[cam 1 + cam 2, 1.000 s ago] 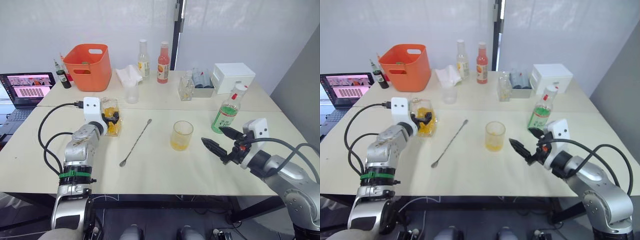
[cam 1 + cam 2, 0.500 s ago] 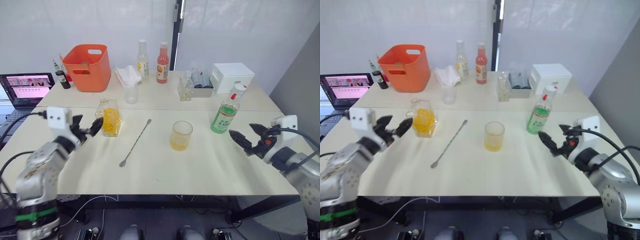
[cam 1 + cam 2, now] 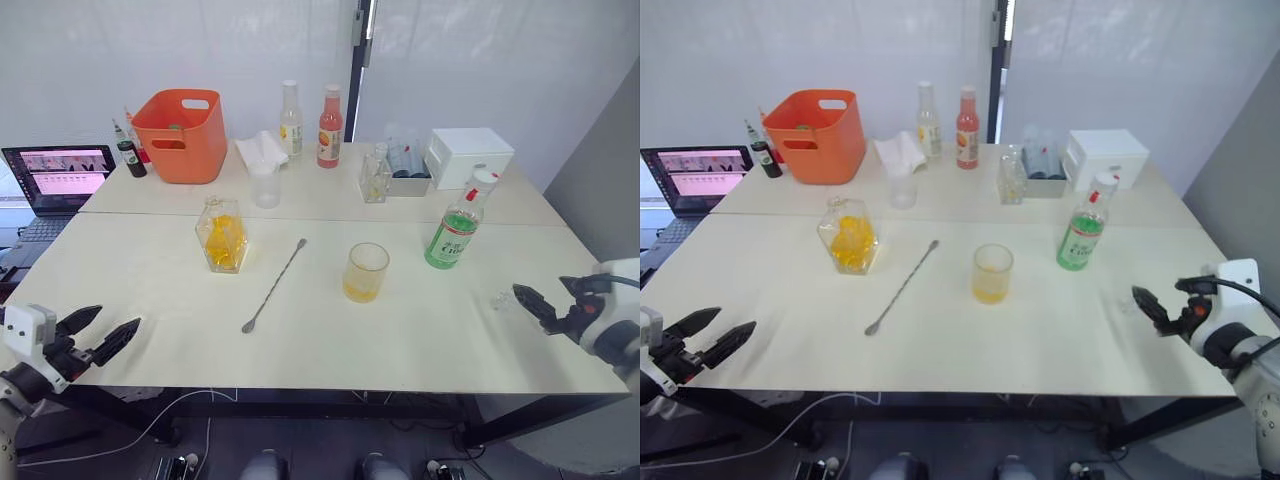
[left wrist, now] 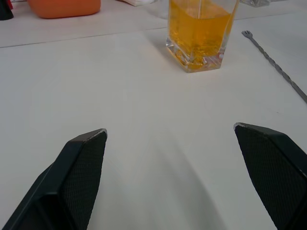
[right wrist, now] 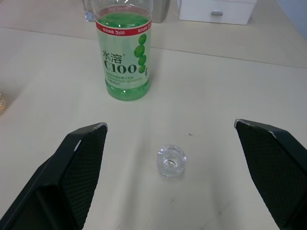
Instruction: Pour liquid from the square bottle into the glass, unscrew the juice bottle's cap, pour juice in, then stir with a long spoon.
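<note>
The square bottle with orange-yellow liquid stands on the table left of centre, also in the left wrist view. The long spoon lies flat between it and the glass, which holds some yellow liquid. The green juice bottle stands upright at the right with its white cap on. My left gripper hangs open at the near left table edge, far from the bottle. My right gripper is open near the right edge, with a clear stopper on the table between its fingers' line and the juice bottle.
At the back stand an orange bin, a laptop, a pale bottle, a red-orange bottle, a cloudy plastic cup, a small clear bottle and a white box.
Both arms have drawn back and outward. The left gripper let go of the square bottle and retreated to the near left edge; the right gripper moved from beside the glass to the right edge.
</note>
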`<control>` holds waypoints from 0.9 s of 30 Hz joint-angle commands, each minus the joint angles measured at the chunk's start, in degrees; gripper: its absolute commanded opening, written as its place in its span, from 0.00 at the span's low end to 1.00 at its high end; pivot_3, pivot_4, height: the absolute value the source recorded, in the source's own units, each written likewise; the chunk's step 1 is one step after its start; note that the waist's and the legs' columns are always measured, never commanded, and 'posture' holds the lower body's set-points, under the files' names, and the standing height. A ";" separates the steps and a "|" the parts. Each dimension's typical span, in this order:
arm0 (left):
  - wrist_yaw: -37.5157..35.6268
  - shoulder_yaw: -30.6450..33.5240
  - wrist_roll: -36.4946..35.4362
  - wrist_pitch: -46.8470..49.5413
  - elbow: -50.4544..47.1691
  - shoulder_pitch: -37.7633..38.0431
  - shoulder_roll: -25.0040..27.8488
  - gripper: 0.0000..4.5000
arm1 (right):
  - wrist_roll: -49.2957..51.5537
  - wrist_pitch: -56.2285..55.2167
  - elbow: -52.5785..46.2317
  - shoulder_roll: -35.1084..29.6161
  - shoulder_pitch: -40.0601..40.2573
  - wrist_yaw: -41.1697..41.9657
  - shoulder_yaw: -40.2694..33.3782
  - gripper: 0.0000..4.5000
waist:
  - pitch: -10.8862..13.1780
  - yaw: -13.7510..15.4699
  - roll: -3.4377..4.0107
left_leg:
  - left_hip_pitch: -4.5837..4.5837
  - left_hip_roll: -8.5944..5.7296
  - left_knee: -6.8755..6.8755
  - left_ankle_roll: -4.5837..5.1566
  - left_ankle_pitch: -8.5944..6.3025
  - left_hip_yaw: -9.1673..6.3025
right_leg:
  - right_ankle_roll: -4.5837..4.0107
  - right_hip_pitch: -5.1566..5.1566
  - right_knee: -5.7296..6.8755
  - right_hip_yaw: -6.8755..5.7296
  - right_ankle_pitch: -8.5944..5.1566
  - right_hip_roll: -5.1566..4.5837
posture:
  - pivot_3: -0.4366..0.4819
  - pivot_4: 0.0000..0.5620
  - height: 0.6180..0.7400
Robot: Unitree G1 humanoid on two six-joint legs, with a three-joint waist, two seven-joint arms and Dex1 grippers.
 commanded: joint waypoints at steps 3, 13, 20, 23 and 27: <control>-2.46 0.59 -0.94 -1.34 0.79 -0.49 2.30 0.99 | -0.89 -0.23 -1.26 -0.98 0.55 0.21 -1.59 1.00 | 0.00 -0.05 0.00 | 0.00 0.01 0.00 0.00 0.00 0.01 | 0.01 -0.01 0.01 0.01 0.00 -0.01 | 0.48 0.27 0.79; -3.85 0.24 -1.05 -1.96 0.09 0.51 1.97 0.99 | -0.80 1.00 -3.34 -0.19 0.41 -0.79 -1.31 1.00 | 0.00 -0.15 0.00 | 0.02 0.01 -0.04 0.00 0.00 0.01 | 0.01 -0.01 0.01 0.01 0.00 -0.02 | 0.48 0.27 0.79; -7.27 -3.40 -3.09 -0.76 -5.62 0.89 0.58 0.99 | 0.42 3.75 -8.08 5.01 -4.41 -6.52 3.25 1.00 | 0.00 -0.35 0.00 | 0.04 0.04 -0.06 -0.01 0.00 0.00 | 0.01 0.00 0.01 0.01 0.00 -0.02 | 0.48 0.27 0.79; -8.62 -5.90 -5.23 0.99 -8.97 -0.06 0.10 0.99 | -1.47 4.00 -7.59 8.48 -9.68 -10.99 6.92 1.00 | 0.00 -0.55 0.00 | 0.04 0.04 -0.06 0.00 0.00 0.00 | 0.00 -0.01 0.02 0.02 0.00 -0.02 | 0.48 0.27 0.79; -10.19 -11.63 -8.17 5.26 -16.63 -2.02 -0.34 0.99 | -4.64 2.09 -0.21 11.95 -21.65 -14.96 11.61 1.00 | 0.01 -0.89 0.01 | 0.02 0.02 -0.07 0.00 0.00 -0.01 | 0.00 -0.02 0.04 0.02 0.00 -0.01 | 0.48 0.27 0.79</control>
